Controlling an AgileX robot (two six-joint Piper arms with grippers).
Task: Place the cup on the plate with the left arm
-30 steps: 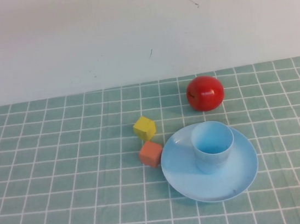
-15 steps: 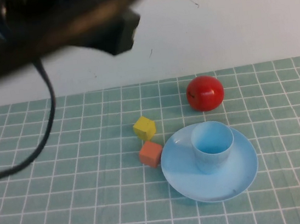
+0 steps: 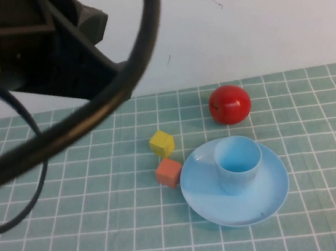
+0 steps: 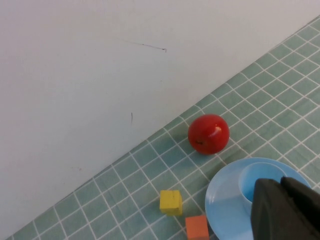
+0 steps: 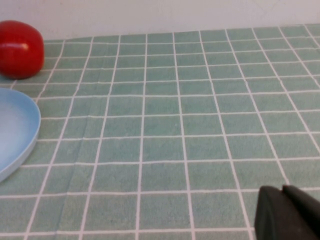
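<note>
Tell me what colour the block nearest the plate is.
Orange. The block beside the plate shows best in the high view.

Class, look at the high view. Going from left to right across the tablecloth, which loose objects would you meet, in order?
Yellow cube → orange cube → red apple. The cup standing on the plate is about as far right as the apple, so it is left out. The left arm shows at the upper left, the right gripper only in its wrist view.

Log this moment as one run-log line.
cup: upright on plate | left hand: raised above the table, holds nothing | right hand: low over bare cloth, away from plate | apple, two cubes: on cloth
</note>
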